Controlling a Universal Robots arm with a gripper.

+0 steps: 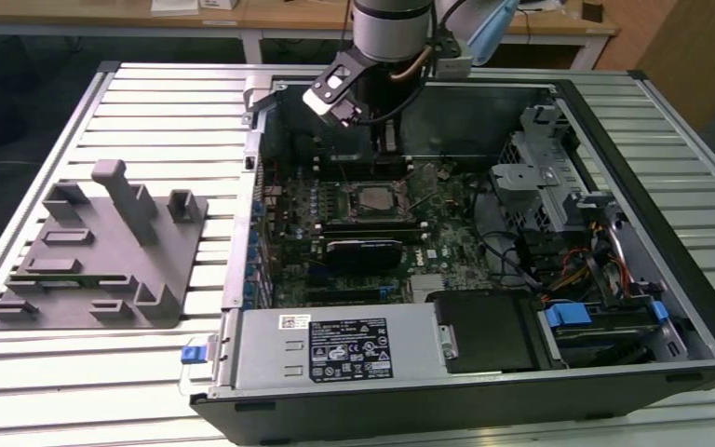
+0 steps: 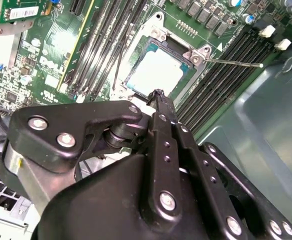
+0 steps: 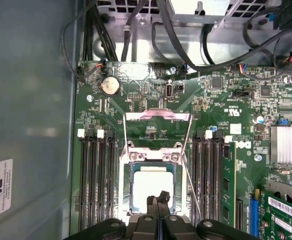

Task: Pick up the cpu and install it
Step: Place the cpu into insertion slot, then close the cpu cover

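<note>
**Item:** small flat square silvery-grey metal cpu (image 3: 153, 187).
**Location:** inside the dark square socket frame (image 3: 128, 192), lying flat and apparently level with it. It also shows in the second wrist view (image 2: 156, 75).

**Gripper** (image 3: 161, 199): black, on the arm's wrist and directly over the socket frame, at the cpu's near edge. The fingers (image 3: 153, 206) are drawn narrow, tips together, with nothing visible between them. Whether the tips touch the cpu cannot be told.

**Around the socket frame:**
- The hinged silver metal load plate (image 3: 157, 116) is raised clear, on the far side of the frame from the gripper.
- The thin steel retention lever (image 3: 191, 185) stands free along one flank.
- Long black memory slots (image 3: 93, 180) run on both flanks.
- A round silver coin battery (image 3: 110, 85) sits beyond the load plate.

**Wider setting:** the frame sits mid-board in the open black computer case (image 1: 655, 214). The case lies on the slatted aluminium table (image 1: 146, 112), with a grey moulded fixture block (image 1: 97, 251) well apart from the frame, outside the case.

**Step in hand (judgement):** seating the cpu. The chip looks placed but unclamped.

**Handling notes:**
- Any contact should go straight down and lightly.
- Sideways push risks skewing the chip on the socket contacts.
- All four edges should lie evenly inside the frame.
- The tips should keep off the lever and the raised plate.
</note>
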